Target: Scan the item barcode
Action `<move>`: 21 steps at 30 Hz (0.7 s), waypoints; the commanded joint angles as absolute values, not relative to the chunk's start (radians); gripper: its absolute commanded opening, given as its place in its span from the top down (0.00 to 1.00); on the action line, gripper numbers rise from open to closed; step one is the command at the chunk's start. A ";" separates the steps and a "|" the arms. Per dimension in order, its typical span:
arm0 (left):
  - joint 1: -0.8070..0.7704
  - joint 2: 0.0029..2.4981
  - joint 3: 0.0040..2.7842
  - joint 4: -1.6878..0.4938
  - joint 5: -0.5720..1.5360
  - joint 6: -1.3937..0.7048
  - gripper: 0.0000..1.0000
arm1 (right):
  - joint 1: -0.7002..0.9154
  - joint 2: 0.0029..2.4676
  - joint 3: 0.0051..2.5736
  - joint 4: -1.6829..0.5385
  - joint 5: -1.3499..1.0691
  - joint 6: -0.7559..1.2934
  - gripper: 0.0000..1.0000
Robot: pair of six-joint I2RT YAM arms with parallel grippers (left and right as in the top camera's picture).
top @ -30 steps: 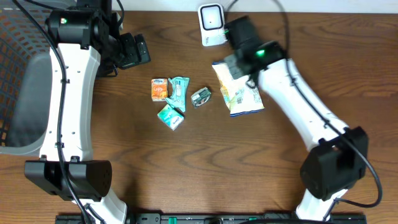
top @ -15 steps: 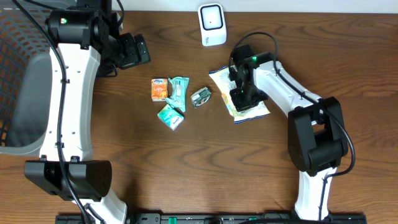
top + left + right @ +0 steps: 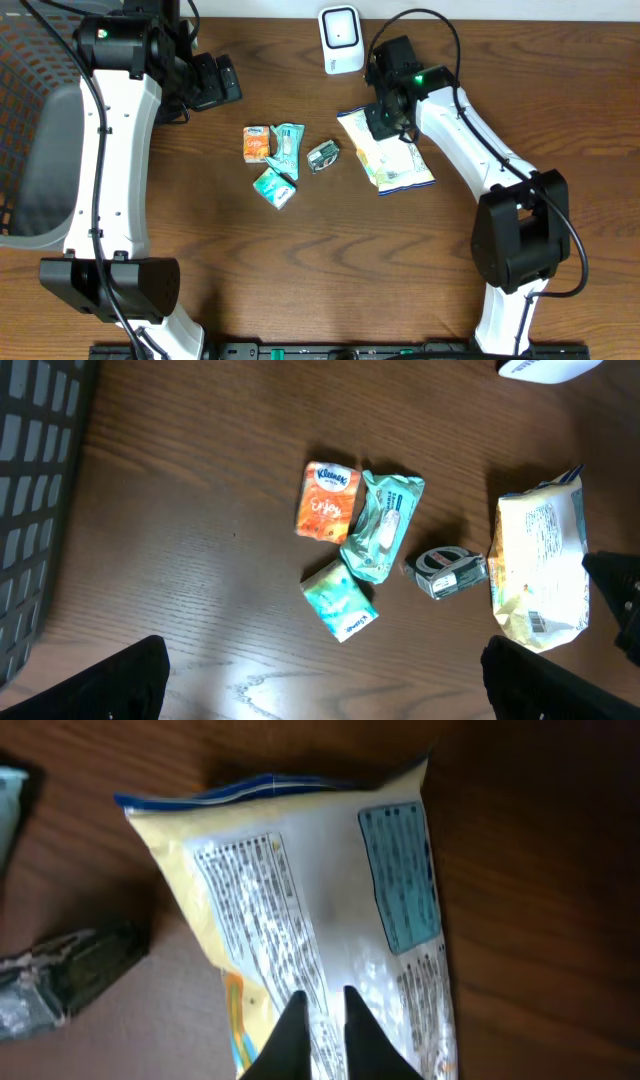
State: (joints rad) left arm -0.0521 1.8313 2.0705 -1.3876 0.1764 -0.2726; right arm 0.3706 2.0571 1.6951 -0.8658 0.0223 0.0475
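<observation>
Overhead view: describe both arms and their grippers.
The left arm and right arm have white rounded links, black joints and black cables running along them, with a green light near each wrist. The left gripper and right gripper are black; the right one's fingers taper to thin tips.
</observation>
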 commanded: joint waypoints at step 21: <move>-0.046 1.837 2.074 -1.391 0.163 -0.266 0.02 | 0.351 2.148 1.920 -1.082 0.069 0.088 0.78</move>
